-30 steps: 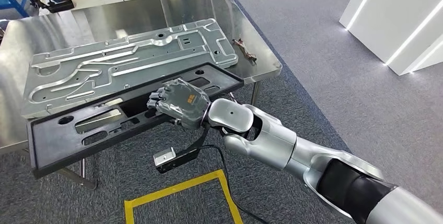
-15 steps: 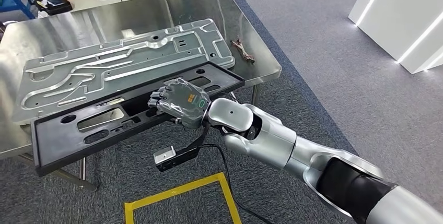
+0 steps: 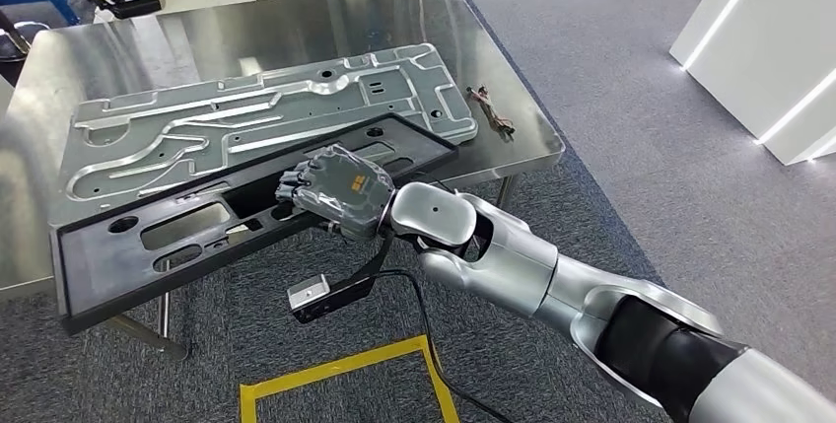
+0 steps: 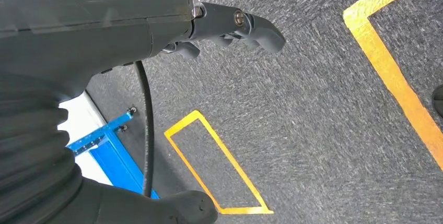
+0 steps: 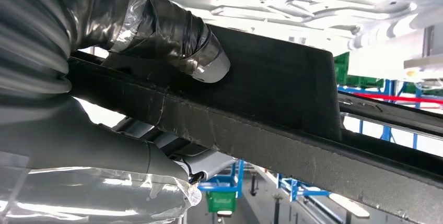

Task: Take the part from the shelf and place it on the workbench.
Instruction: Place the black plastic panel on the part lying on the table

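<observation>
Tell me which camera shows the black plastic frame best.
The head view: the whole black frame shows, part over the table's edge, gripped by the right robot hand. The right wrist view shows one close-up rail. The left wrist view shows carpet.

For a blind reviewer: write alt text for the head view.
The right hand grips a long black part by its near edge, holding it in the air, partly above a steel workbench. A silver stamped panel lies behind it; yellow tape marks the grey carpet below.
</observation>
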### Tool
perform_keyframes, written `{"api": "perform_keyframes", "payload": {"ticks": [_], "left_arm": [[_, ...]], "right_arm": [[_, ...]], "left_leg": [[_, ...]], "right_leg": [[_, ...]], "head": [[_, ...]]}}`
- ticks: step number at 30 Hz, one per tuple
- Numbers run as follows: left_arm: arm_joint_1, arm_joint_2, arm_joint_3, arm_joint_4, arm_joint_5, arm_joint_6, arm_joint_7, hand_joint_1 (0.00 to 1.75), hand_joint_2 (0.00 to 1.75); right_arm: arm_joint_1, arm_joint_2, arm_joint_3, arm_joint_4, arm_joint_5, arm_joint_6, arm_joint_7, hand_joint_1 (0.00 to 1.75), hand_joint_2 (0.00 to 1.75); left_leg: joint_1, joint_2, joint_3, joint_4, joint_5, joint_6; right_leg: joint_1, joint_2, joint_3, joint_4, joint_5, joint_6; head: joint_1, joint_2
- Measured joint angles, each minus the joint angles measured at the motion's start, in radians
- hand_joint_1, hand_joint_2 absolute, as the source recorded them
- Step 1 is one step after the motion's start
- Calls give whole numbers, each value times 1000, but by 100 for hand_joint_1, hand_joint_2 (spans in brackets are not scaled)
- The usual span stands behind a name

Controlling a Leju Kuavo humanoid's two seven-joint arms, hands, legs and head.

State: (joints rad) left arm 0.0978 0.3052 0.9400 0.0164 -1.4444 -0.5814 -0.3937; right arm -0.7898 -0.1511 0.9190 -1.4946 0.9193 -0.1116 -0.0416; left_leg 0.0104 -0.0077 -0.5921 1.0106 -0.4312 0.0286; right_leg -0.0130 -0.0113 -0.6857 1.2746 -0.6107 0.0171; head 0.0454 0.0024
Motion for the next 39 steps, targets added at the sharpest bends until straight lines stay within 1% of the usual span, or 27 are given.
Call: {"api": "perform_keyframes", "payload": {"ticks": [1, 2, 4, 5, 6, 8, 11, 13, 15, 16, 17, 19, 20, 21, 22, 24, 26, 28, 30, 31, 32, 33, 34, 35, 36, 37, 39], "left_arm": [[0, 0, 0, 0, 0, 0, 0, 0, 175], [0, 0, 0, 0, 0, 0, 1, 0, 175], [1, -1, 0, 0, 0, 0, 1, 0, 175], [1, -2, 0, 0, 0, 0, 1, 0, 175], [0, -3, 0, 0, -1, 0, 1, 0, 175], [0, -4, 0, 0, -1, 0, 2, 0, 175], [1, -3, 0, 0, -3, 0, 2, 0, 175], [1, -2, 0, 0, -6, 1, 3, 0, 175], [1, -2, 0, 0, -9, 2, 4, 0, 175], [1, -2, 0, 0, -10, 3, 4, 0, 175], [2, -2, 0, 0, -10, 3, 4, 0, 175], [4, -1, 0, 0, -11, 3, 4, 0, 175], [4, -1, 0, 0, -11, 4, 5, 0, 175], [3, 0, 0, 0, -11, 4, 5, 0, 175], [3, 0, 1, 0, -11, 4, 5, 0, 175], [4, 0, 1, 0, -13, 4, 5, 0, 175], [6, 0, 2, 0, -18, 5, 4, 0, 175], [6, 0, 2, 0, -24, 8, 4, 0, 175], [2, -1, 2, 0, -32, 13, 4, 0, 175], [1, -2, 2, 0, -36, 15, 5, 0, 175], [-1, -3, 2, 0, -40, 16, 6, 0, 175], [-1, -4, 2, 0, -45, 18, 7, 0, 175], [-2, -6, 2, 0, -49, 19, 8, 0, 175], [-4, -8, 2, 0, -52, 20, 9, 0, 175], [-6, -11, 2, 0, -54, 20, 10, 0, 175], [-10, -13, 2, 0, -55, 21, 11, 0, 175], [-15, -15, 2, 0, -57, 22, 13, 0, 175]], "right_arm": [[3, 0, 0, 1, 0, 1, 0, 175, 175], [4, 0, 1, 1, 0, 1, 0, 175, 175], [4, -1, 1, 2, 0, 2, 0, 175, 175], [3, -1, 1, 2, -1, 2, 0, 175, 175], [3, -1, 1, 1, -1, 3, 0, 175, 175], [3, -1, 1, 1, -1, 4, 0, 175, 175], [2, -1, 0, 0, -1, 5, 0, 175, 175], [2, 0, -1, 1, -2, 6, 1, 175, 175], [5, -1, 0, 2, -2, 8, 1, 175, 175], [8, -1, 0, 3, -2, 10, 1, 175, 175], [10, -2, 0, 4, -1, 11, 2, 175, 175], [10, -2, 0, 5, 0, 14, 3, 175, 175], [9, -3, 0, 6, 1, 14, 4, 175, 175], [8, -4, 0, 6, 1, 15, 5, 175, 175], [7, -5, -1, 6, 2, 15, 7, 175, 175], [6, -10, -3, 8, 2, 17, 8, 175, 175], [4, -15, -6, 9, 7, 17, 10, 175, 175], [2, -19, -9, 11, 17, 17, 13, 175, 175], [3, -22, -9, 16, 35, 16, 18, 175, 175], [5, -23, -7, 19, 45, 16, 20, 175, 175], [7, -24, -6, 22, 55, 15, 23, 175, 175], [7, -24, -4, 26, 63, 15, 25, 175, 175], [7, -25, -4, 28, 68, 15, 27, 175, 175], [6, -25, -4, 31, 71, 14, 30, 175, 175], [4, -25, -3, 33, 73, 14, 31, 175, 175], [4, -25, -2, 34, 74, 13, 32, 175, 175], [3, -24, 0, 37, 74, 13, 33, 175, 175]], "left_leg": [[-1, -3, 4, 1, -4, 1], [-2, -6, 10, 2, -9, 1], [-4, -12, 24, 4, -22, -1], [-7, -14, 28, 7, -28, -4], [-7, -16, 30, 8, -33, -9], [-8, -17, 30, 7, -39, -20], [-4, -13, 27, 27, -58, -37], [0, -7, -21, 128, -103, -48], [6, -2, -97, 257, -144, -59], [9, 0, -122, 287, -140, -63], [12, 1, -127, 277, -115, -66], [17, 5, -86, 154, -27, -67], [15, 7, -57, 88, 3, -66], [13, 8, -36, 41, 20, -62], [10, 8, -25, 18, 21, -57], [7, 6, -22, 14, 12, -43], [8, 4, -17, 9, 10, -29], [8, 4, -9, 3, 6, -15], [4, 3, -5, 4, 0, -6], [2, 2, -1, 5, -4, -4], [-1, 0, 4, 5, -8, -2], [-3, -2, 12, 6, -14, -2], [-6, -4, 20, 6, -20, -3], [-9, -5, 27, 7, -26, -4], [-11, -7, 30, 8, -30, -7], [-11, -8, 30, 9, -33, -11], [-9, -9, 30, 6, -36, -22]], "right_leg": [[0, 0, -23, 21, 12, -1], [0, 0, -26, 3, 43, -3], [4, 3, 12, -116, 132, -15], [6, 5, 36, -177, 161, -22], [9, 7, 52, -219, 176, -27], [12, 9, 63, -246, 171, -32], [5, 8, 81, -266, 170, -43], [1, 6, 96, -274, 165, -49], [1, 4, 107, -274, 155, -50], [0, 4, 114, -273, 149, -49], [0, 4, 121, -273, 143, -48], [-2, 4, 139, -271, 129, -41], [-2, 5, 146, -269, 121, -36], [0, 5, 150, -268, 116, -30], [1, 6, 151, -267, 112, -24], [2, 6, 152, -269, 107, -13], [0, 6, 147, -250, 91, -3], [-1, 6, 100, -155, 43, 1], [0, 7, 17, -17, -5, 1], [0, 7, -13, 24, -7, 0], [1, 7, -26, 26, 15, -2], [2, 7, -17, -12, 55, -7], [4, 7, 7, -81, 105, -15], [7, 8, 34, -147, 142, -24], [10, 8, 56, -202, 164, -31], [13, 9, 67, -233, 172, -35], [16, 10, 73, -251, 166, -39]], "head": [[0, 0], [0, 0], [0, 0], [0, 0], [0, 0], [0, 0], [0, 0], [0, 0], [0, 0], [0, 0], [0, 0], [0, 0], [0, 0], [0, 0], [0, 0], [0, 0], [0, 0], [0, 0], [0, 0], [0, 0], [0, 0], [0, 0], [0, 0], [0, 0], [0, 0], [0, 0], [1, 0]]}}
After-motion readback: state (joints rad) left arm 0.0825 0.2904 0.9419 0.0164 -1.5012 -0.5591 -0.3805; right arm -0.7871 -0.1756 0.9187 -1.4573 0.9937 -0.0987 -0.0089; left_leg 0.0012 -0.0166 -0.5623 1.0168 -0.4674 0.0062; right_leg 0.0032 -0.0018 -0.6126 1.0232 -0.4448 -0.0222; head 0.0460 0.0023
